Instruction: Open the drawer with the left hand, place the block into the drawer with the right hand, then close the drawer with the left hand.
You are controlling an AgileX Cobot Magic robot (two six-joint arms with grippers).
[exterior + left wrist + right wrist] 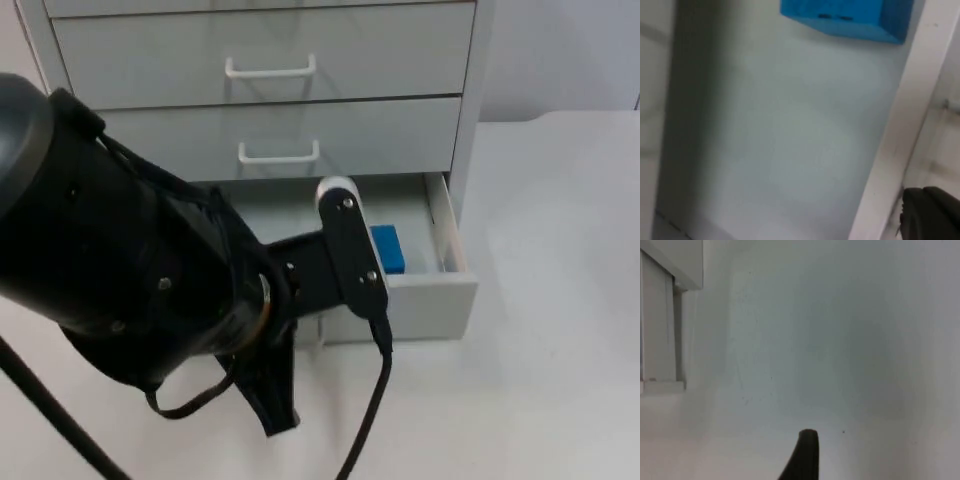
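Your small blue rectangular block [387, 248] already lies inside the open bottom drawer [455, 285] of the white drawer cabinet [270, 90], toward the drawer's right side and clear of the front panel — so the step in hand looks like the close. The left wrist view confirms it: the block sits flat on the pale drawer floor, apart from the white front wall [900, 135].

Your left gripper [345, 290] sits at the drawer's front, the arm reaching across the opening from the near left. One black fingertip [930, 215] shows just outside the front wall, but whether the fingers are spread or closed, or have hold of anything, I cannot tell.

To close well, get contact on the outer face of the front panel, near its middle, and push straight back along the slide — an off-centre push could skew the drawer and jam it. Keep the arm's links above the rim so nothing catches the block.

Your right gripper [805, 460] waits over bare white table top [560, 380], beside the cabinet's corner; I cannot tell its opening either.
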